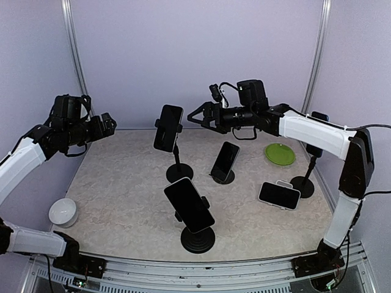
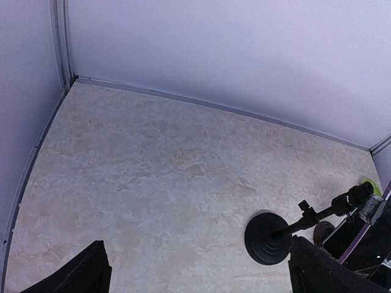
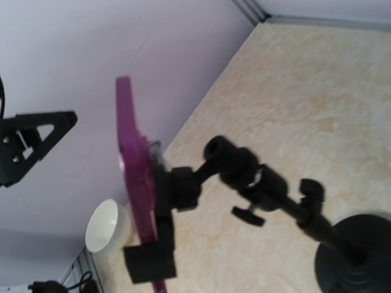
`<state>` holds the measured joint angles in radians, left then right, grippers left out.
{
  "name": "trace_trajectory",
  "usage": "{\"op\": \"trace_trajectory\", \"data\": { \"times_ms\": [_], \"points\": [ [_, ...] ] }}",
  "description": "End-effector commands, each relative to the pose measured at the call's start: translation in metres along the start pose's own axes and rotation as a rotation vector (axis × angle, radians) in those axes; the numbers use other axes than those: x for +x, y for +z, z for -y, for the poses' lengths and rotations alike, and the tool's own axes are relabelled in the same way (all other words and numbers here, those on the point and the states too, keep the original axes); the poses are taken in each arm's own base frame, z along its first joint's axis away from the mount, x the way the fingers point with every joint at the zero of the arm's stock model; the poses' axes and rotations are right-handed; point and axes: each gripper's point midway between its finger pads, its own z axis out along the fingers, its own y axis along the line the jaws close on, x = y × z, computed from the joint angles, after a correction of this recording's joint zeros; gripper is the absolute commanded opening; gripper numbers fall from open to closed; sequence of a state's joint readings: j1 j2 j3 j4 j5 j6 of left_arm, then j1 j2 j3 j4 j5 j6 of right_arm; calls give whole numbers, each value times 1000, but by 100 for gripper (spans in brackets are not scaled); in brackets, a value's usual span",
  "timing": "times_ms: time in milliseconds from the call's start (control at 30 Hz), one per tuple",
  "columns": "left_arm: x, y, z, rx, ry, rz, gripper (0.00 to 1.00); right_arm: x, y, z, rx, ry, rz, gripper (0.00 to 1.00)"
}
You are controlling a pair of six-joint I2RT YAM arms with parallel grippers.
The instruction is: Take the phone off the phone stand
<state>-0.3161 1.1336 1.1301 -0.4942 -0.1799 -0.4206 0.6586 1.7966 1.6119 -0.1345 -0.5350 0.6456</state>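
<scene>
Right jaws agape — level, near phone [image 1: 168, 128] | left arm [image 1: 24, 160] raised

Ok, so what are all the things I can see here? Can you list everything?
Dark-screened smartphones: four clear, black, propped up across the middle of the table; possibly a fifth, half hidden, far right.
Black round-based phone stands: four, black, back centre, near centre, middle and right.
Green round plate: one, green, back right.
White round bowl: one, white, near left edge.
Left gripper: one, black, open, raised at the left.
Right gripper: one, black, open, raised beside the back phone.
</scene>
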Motion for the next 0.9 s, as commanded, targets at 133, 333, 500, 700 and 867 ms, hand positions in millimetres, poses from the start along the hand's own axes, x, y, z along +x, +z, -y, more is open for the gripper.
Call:
{"op": "trace_trajectory", "data": {
  "times_ms": [133,333,500,700,867],
  "points": [
    [2,2,21,70,44,6,99,16,30,-20,-56,0,-67,89],
    [3,7,26,78,49,4,99,26,44,-21,-74,19,-98,84],
    [4,12,27,71,52,0,99,27,52,-20,-79,37,-103,77],
    [1,18,25,46,89,4,99,27,62,-20,-92,53,-110,66],
    [0,22,25,35,112,0,99,26,67,-24,-110,57,-117,47]
  ]
}}
